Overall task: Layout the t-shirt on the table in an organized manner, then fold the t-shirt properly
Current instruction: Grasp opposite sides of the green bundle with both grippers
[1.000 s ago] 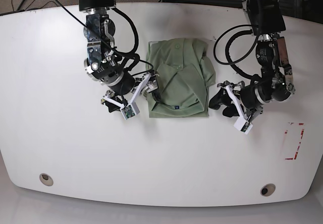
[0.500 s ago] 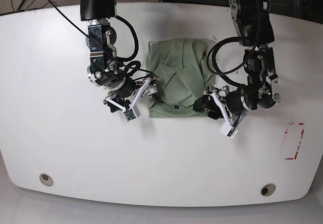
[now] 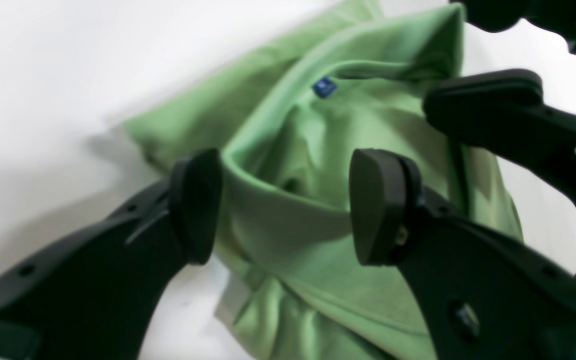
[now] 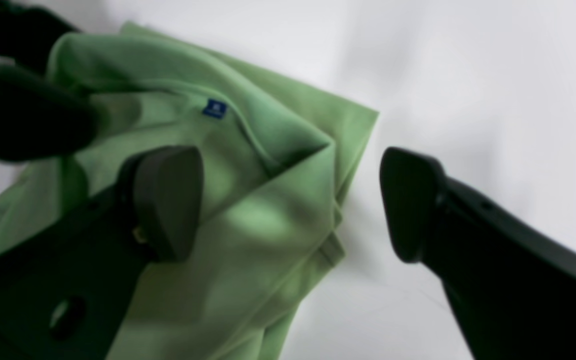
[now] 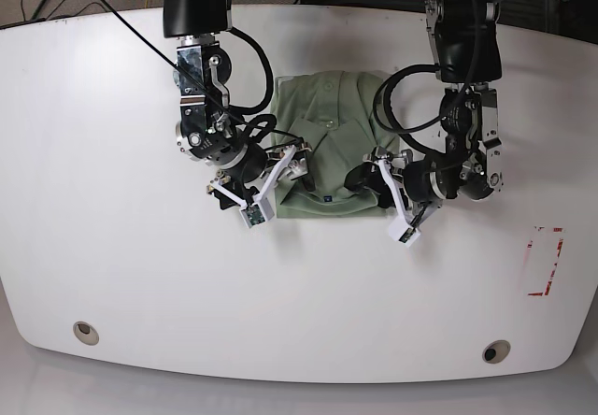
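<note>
The pale green t-shirt (image 5: 329, 139) lies folded into a compact rectangle at the middle of the white table (image 5: 112, 247). Its blue neck tag (image 3: 324, 87) faces the near edge. My left gripper (image 5: 366, 178) is at the shirt's near right corner, open, and in the left wrist view the collar fold (image 3: 288, 200) runs between its black fingertips (image 3: 195, 205). My right gripper (image 5: 286, 166) is at the near left corner, also open. In the right wrist view one pad (image 4: 168, 200) is over the cloth (image 4: 248, 215) and the other over bare table.
Two round grommet holes (image 5: 85, 331) (image 5: 492, 351) sit near the front edge. A red-marked rectangle (image 5: 544, 261) is on the right. Black cables loop from both arms over the shirt's far corners.
Both arms have closed in on the shirt: the left gripper moved from beside its right edge onto the near right corner, and the right gripper shifted right onto the near left corner.
</note>
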Controlling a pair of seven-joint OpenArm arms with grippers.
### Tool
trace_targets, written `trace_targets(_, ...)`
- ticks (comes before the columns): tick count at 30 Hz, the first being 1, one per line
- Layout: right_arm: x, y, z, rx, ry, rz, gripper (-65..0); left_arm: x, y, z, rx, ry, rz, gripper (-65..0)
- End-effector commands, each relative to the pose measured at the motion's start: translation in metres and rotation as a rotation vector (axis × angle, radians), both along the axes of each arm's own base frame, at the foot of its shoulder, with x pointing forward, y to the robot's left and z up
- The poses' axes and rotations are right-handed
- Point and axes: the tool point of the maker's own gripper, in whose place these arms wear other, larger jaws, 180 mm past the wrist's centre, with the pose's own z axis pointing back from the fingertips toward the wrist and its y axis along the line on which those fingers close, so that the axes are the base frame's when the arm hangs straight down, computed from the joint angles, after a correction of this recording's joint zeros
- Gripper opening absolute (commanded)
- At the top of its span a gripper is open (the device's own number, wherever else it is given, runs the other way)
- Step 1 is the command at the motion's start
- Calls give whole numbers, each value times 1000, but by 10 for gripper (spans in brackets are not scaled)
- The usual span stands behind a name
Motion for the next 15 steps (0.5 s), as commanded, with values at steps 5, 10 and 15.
trace_targets(5,10,6,7,33,-30,-3,-159,6,8,5,-9,-20,13,-301)
trace_targets(10,9,7,0,44,-20,-8,-322,5,9,1,-9,-7,14,-453)
trace_targets(15,8,8,-6,49,-9,-11,-514,4,9,0,-8,-3,15,-542)
